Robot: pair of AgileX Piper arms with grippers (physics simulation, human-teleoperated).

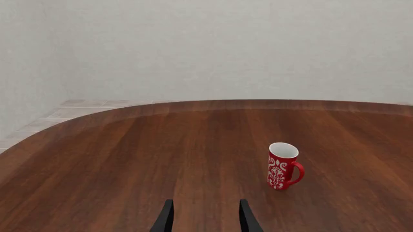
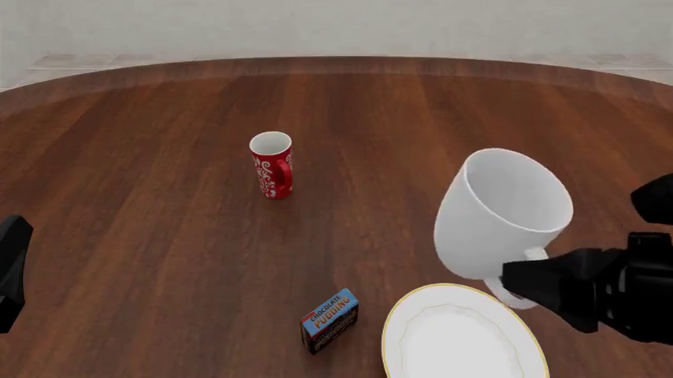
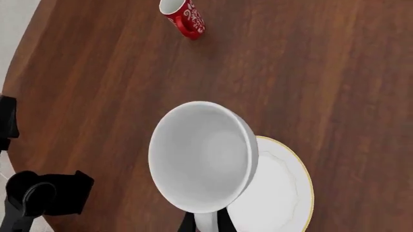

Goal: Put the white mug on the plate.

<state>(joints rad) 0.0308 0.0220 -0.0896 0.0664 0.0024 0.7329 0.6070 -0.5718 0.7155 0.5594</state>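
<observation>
The white mug is lifted off the table and tilted, its mouth facing up and away. It hangs just above and behind the plate, apart from it. My right gripper is shut on the mug's handle from the right. In the right wrist view the white mug covers part of the plate, and the gripper pinches the handle at the picture's edge. My left gripper is open and empty, low over bare table at the left.
A small red mug with a white pattern stands upright mid-table; it also shows in the left wrist view and the right wrist view. A small pudding box lies left of the plate. The left arm sits at the left edge.
</observation>
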